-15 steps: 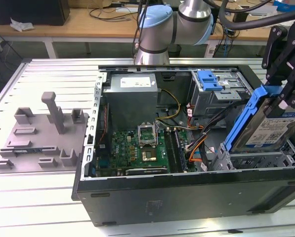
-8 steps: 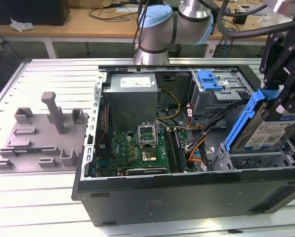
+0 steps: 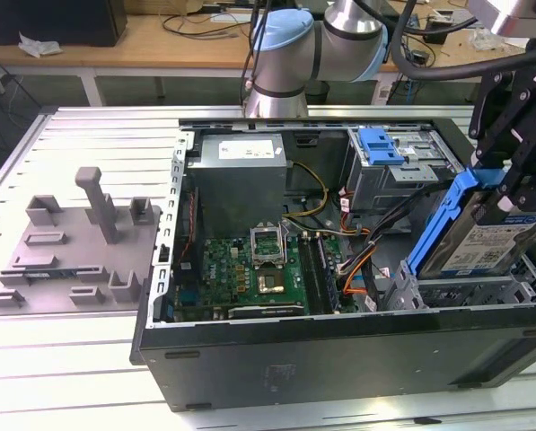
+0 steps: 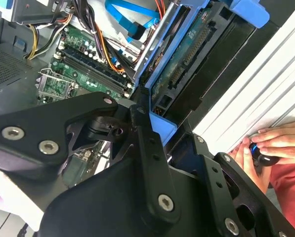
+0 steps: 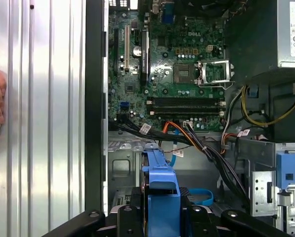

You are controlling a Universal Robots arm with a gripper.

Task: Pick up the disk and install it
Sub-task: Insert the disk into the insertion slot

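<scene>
The gripper (image 3: pixel 512 180) has its fingers opening around the disk's upper end. The disk is tilted steeply, blue carrier rail (image 3: pixel 440 224) toward the exterior view's left, over the metal drive cage (image 3: pixel 456 292) at the right end of the open computer case (image 3: pixel 339 350). Its lower end is at the cage mouth – whether it touches is unclear. In the first wrist view the rail (image 5: pixel 162 180) sits between the black fingers, the motherboard (image 5: pixel 177 59) beyond. A grey fixture plate (image 3: pixel 70 251) lies on the ribbed worktop (image 3: pixel 88 377), close beside the case – and a person's hand (image 4: pixel 271 145) rests on the worktop beside the case wall
</scene>
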